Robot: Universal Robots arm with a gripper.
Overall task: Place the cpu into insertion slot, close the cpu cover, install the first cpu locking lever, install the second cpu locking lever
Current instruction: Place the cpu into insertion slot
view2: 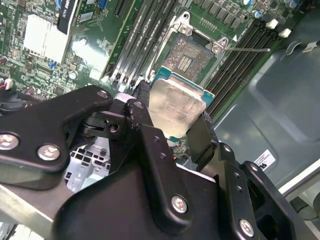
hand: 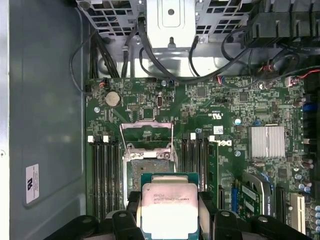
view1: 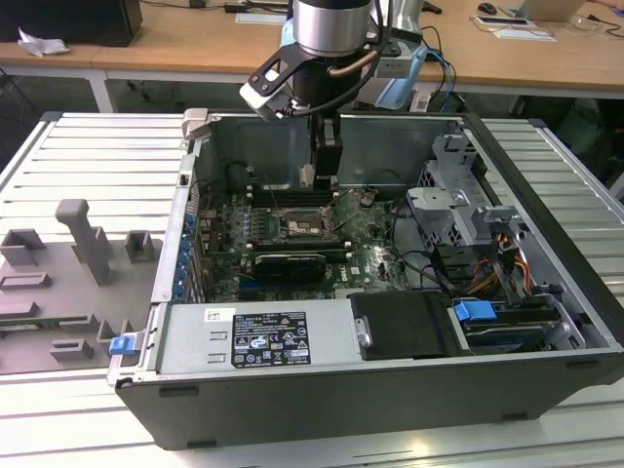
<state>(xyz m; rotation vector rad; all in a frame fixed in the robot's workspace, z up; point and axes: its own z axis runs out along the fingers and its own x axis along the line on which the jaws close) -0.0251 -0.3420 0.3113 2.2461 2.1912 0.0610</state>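
My gripper (view2: 172, 119) is shut on the cpu (view2: 176, 106), a flat square chip with a pale metal face and green edge, gripped by two opposite sides. In the first wrist view the cpu (hand: 170, 210) hangs just above the motherboard, partly overlapping the insertion slot (hand: 148, 169). The slot's dark contact field (view2: 186, 56) lies open. The cpu cover (hand: 146, 123), a silver frame, is swung open on the slot's far side. A thin metal lever (view2: 247, 49) sticks out beside the slot. In the exterior view the gripper (view1: 320, 174) reaches down into the computer case over the slot (view1: 300, 226).
Black memory slots (hand: 104, 175) flank the socket on both sides. A silver heatsink (hand: 267, 141) and cables (hand: 165, 70) lie on the board. The case holds a power supply (view1: 258, 338) and a drive cage (view1: 453, 205). Grey fixtures (view1: 83, 244) stand at the exterior view's left.
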